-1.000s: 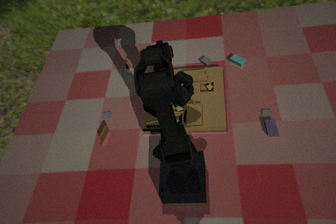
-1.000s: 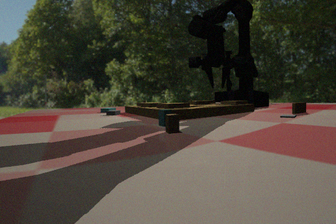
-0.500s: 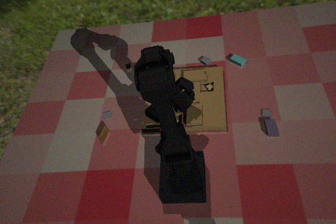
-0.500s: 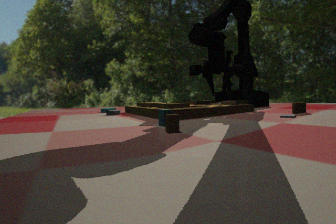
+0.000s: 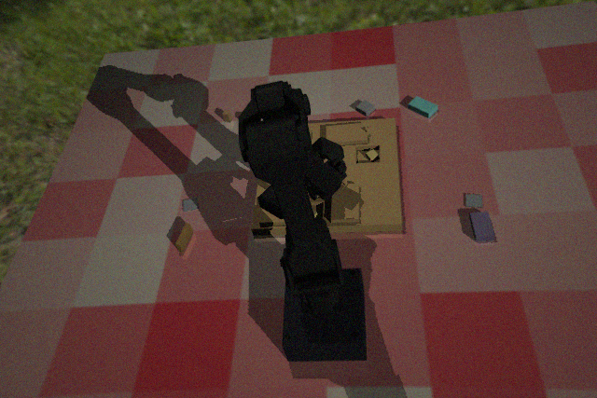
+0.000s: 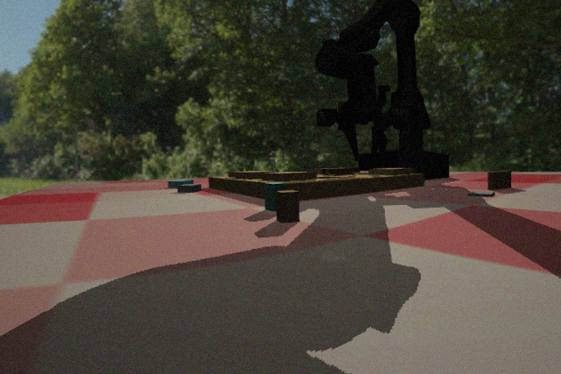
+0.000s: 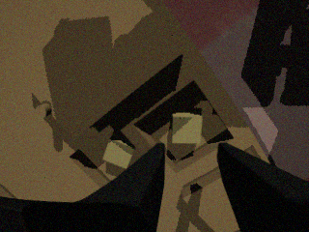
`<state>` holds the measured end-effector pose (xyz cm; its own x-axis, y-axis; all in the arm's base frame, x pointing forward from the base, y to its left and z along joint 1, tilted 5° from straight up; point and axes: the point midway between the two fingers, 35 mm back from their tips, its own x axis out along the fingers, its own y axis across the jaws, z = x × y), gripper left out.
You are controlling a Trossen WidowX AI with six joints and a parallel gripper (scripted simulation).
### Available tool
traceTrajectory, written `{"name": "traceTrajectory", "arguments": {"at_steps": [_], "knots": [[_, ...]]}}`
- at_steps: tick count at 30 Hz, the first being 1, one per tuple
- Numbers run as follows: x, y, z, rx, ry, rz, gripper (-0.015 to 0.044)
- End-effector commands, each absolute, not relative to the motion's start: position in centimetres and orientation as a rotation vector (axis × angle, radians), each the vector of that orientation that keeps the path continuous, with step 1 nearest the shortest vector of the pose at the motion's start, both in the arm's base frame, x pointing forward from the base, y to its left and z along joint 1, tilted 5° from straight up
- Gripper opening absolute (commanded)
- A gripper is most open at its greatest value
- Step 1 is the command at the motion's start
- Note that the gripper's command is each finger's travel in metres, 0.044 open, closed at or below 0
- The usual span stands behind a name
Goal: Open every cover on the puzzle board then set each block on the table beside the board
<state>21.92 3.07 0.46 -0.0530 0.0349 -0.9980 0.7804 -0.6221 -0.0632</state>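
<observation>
My gripper (image 6: 367,154) (image 7: 190,150) is open above the puzzle board (image 5: 388,191) (image 6: 353,188) (image 7: 21,121), nothing between its fingers. In the wrist view a pale yellow block (image 7: 187,127) shows in a dark well opening just beyond the fingertips, and another pale yellow block (image 7: 117,154) is left of it, beside the left finger. The top view shows a yellow block (image 5: 372,155) in an open well at the board's right, below a flat cover (image 5: 344,133). The arm hides the board's left part there. Shadow makes the covers near the gripper hard to tell.
Around the board lie a teal block (image 5: 423,106), a purple block (image 5: 481,226), an orange block (image 5: 184,238), a tan block (image 5: 225,115) and grey pieces (image 5: 364,107) (image 5: 473,200) (image 5: 189,204). A teal piece (image 6: 271,196) and a brown block (image 6: 287,206) stand near the board's corner.
</observation>
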Motion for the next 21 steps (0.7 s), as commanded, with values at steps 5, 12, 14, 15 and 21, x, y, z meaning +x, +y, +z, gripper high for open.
{"name": "traceTrajectory", "arguments": {"at_steps": [5,12,14,15,21], "knots": [[21.92,3.03,0.42,1.595,0.949,-1.65,0.0144],[21.92,3.03,0.42,1.525,1.019,-1.574,0.0144],[21.92,3.03,0.42,1.505,1.038,-1.552,0.0144],[21.92,3.03,0.42,1.494,1.047,-1.541,0.0144],[21.91,3.04,0.42,1.433,1.102,-1.474,0.0144]]}}
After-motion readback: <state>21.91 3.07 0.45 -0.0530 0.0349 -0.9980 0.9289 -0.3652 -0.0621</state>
